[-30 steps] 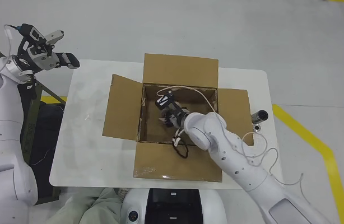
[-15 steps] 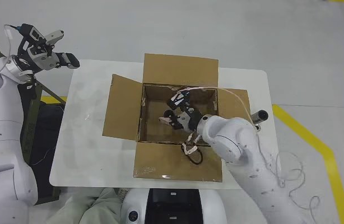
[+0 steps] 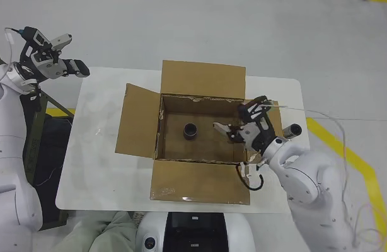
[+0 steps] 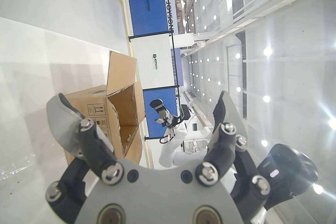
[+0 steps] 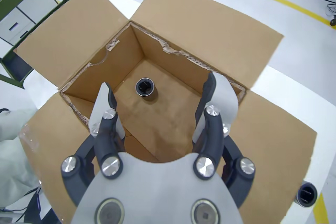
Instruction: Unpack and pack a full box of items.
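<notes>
Right wrist view shows the right gripper (image 5: 158,83) spread wide and holding nothing, its two fingers (image 5: 104,101) apart above the open cardboard box (image 5: 210,25) and touching neither the walls nor anything inside. On the box floor one short dark cylinder (image 5: 145,88) stands upright, its hollow end facing up, clear of all four walls. In the top view the box (image 3: 203,75) sits at the middle of the white table (image 3: 99,126) with all four flaps folded outward. The cylinder (image 3: 191,131) stands toward 9 o'clock on the box floor, and the right gripper (image 3: 234,126) hangs over the 3 o'clock side of the opening, well apart from it. A second cylinder (image 3: 292,131) stands upright on the table at 3 o'clock from the box, just beside the outer edge of that flap; it appears in the right wrist view as well (image 5: 305,193). The left gripper (image 3: 74,53) is off the table's 10 o'clock corner, far from the box. In the left wrist view the left gripper (image 4: 141,99) is also wide open and empty, with the box (image 4: 89,104) beyond it.
</notes>
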